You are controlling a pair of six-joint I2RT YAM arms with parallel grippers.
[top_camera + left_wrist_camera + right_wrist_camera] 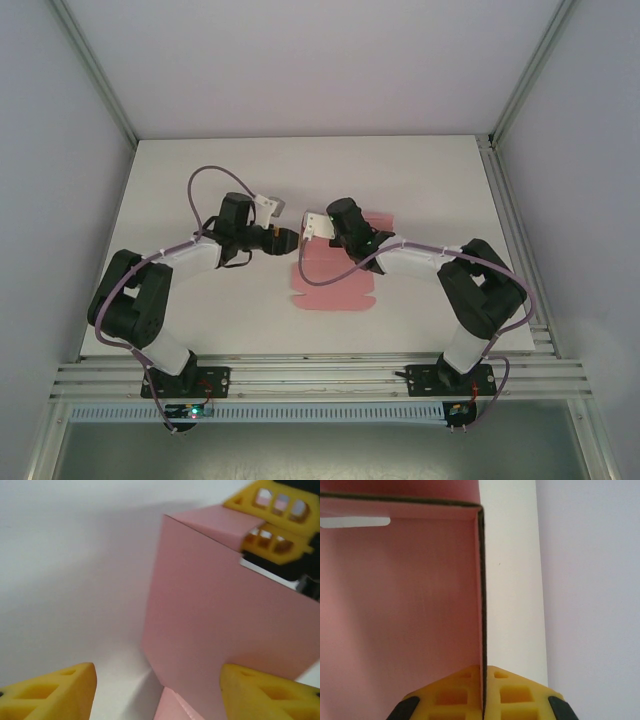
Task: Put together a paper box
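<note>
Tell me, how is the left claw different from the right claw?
The left gripper is open wide; the right gripper is shut. The left gripper pinches nothing; the right gripper pinches an upright wall of the paper box. Both have yellow fingers.

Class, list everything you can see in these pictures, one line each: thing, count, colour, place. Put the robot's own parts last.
box: 1, pale pink, centre of table between the arms; part lies flat, some panels raised
table: 1, white, under everything
walls: pale grey, around the table
rails: silver, along the table's near edge
cables: 2, purple, one along each arm
arms: 2, black and white, bases on the near rails
left fingers: yellow, open, facing a raised panel
right fingers: yellow, shut on a raised panel's edge
</note>
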